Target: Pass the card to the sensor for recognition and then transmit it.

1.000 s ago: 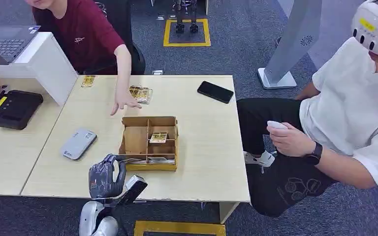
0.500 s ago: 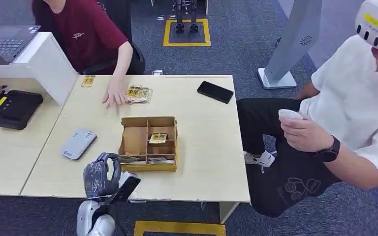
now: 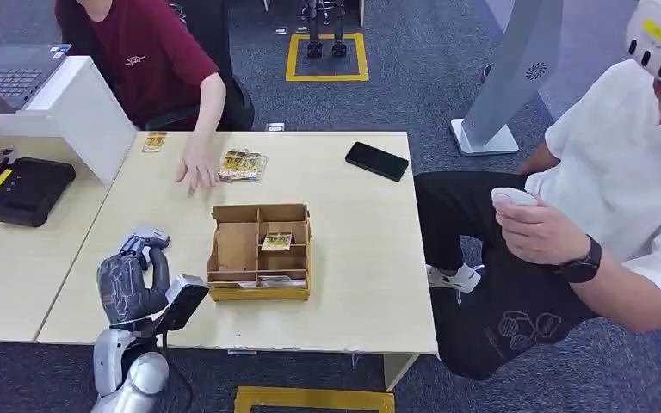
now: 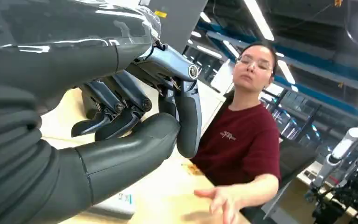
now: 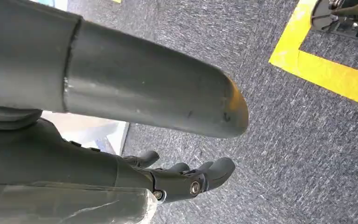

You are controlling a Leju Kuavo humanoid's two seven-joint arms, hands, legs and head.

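Note:
A brown compartment box (image 3: pixel 234 248) stands mid-table with a yellow card (image 3: pixel 277 241) in one cell and more cards along its front slot. My left hand (image 3: pixel 127 284) hovers just left of the box, over the grey sensor (image 3: pixel 151 233), hiding most of it. In the left wrist view that left hand (image 4: pixel 135 116) has its fingers curled in, thumb against a finger, and no card shows between them. My right hand (image 5: pixel 186 177) hangs over the carpet, fingers loosely apart and holding nothing.
A person in red rests a hand (image 3: pixel 195 172) on the table beside loose cards (image 3: pixel 243 163); another card (image 3: pixel 154 141) lies farther left. A black phone (image 3: pixel 376 160) lies at the far right. A seated person in white (image 3: pixel 620 198) holds a controller at the right.
My left hand has moved left and forward, from the box's front corner to over the sensor. The person in red has drawn their hand back beside the loose cards.

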